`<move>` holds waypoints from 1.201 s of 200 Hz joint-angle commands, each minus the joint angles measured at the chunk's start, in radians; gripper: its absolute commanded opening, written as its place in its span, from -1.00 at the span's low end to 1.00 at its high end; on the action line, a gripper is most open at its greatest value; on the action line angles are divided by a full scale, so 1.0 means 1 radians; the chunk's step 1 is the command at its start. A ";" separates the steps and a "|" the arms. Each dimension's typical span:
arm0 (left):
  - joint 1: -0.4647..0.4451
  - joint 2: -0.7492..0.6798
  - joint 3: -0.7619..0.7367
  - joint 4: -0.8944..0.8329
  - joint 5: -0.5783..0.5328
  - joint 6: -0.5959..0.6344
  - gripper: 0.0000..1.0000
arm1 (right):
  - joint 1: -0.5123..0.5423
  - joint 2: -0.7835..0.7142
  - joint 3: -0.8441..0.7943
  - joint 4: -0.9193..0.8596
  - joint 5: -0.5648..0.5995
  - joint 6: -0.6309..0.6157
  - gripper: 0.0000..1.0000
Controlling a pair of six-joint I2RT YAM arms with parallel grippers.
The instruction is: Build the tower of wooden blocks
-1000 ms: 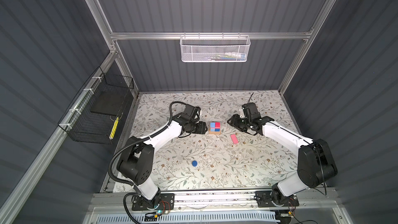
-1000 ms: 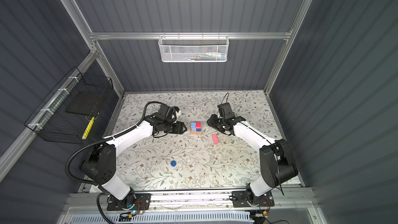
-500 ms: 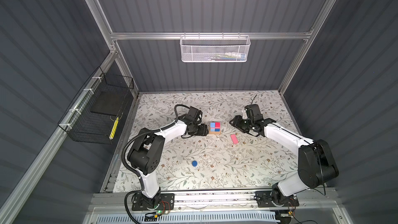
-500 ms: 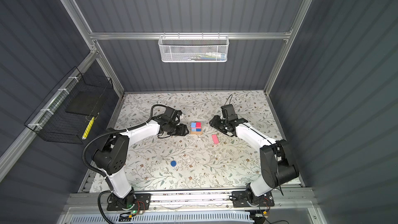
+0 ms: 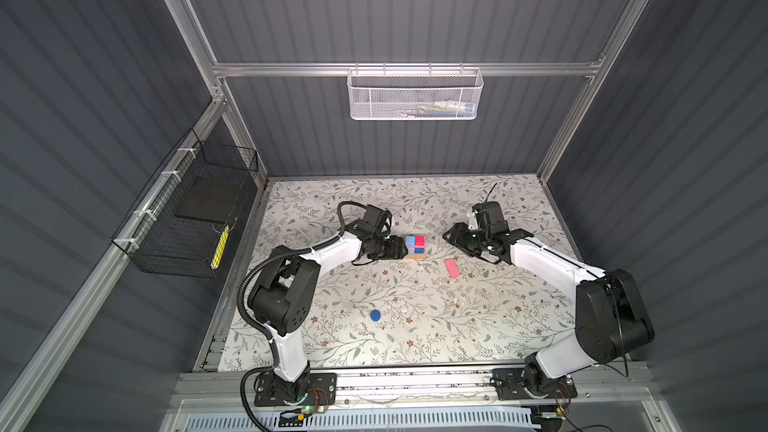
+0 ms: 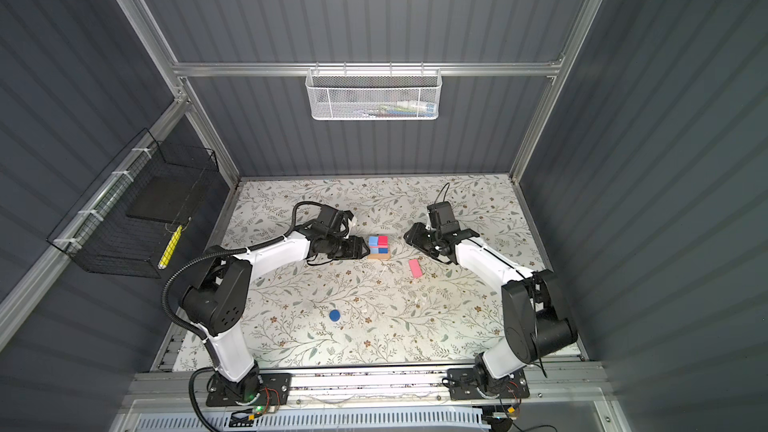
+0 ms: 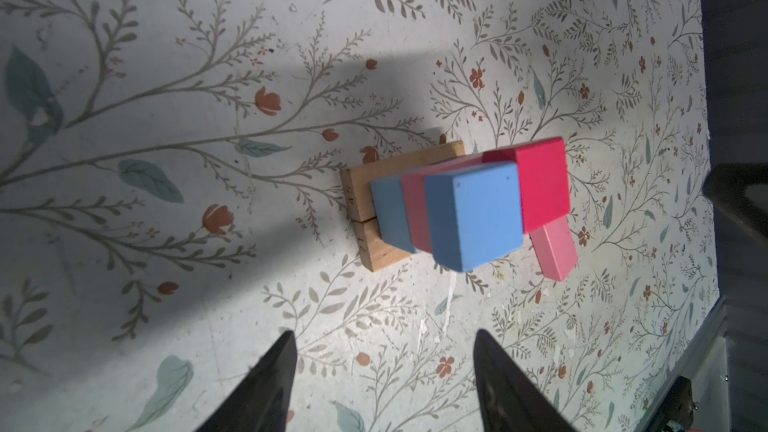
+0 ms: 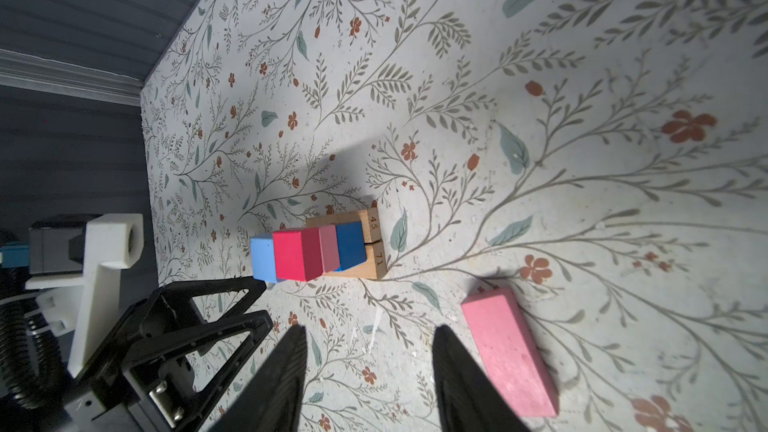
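Note:
The tower stands mid-table: a tan base, blue cubes and a pink oblong above it, with a light blue cube and a red cube on top. A loose pink oblong lies flat to its right. The dark blue disc lies nearer the front. My left gripper is open and empty, just left of the tower. My right gripper is open and empty, to the tower's right and beside the loose pink oblong.
A white mesh basket hangs on the back wall. A black wire basket hangs on the left wall. The floral mat ends at a metal rail along the front. The left gripper body shows in the right wrist view.
The left arm's elbow has swung in and up away from the front, and its jaws have spread a little wider. The right gripper has shifted only slightly.

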 commanded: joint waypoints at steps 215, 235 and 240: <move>-0.016 0.063 0.049 0.045 0.026 -0.062 0.46 | -0.010 -0.033 -0.025 0.013 -0.004 0.003 0.02; -0.016 0.065 0.050 0.046 0.026 -0.063 0.46 | -0.010 -0.032 -0.026 0.015 -0.005 0.004 0.02; -0.015 0.068 0.051 0.047 0.026 -0.064 0.46 | -0.009 -0.033 -0.026 0.015 -0.005 0.004 0.02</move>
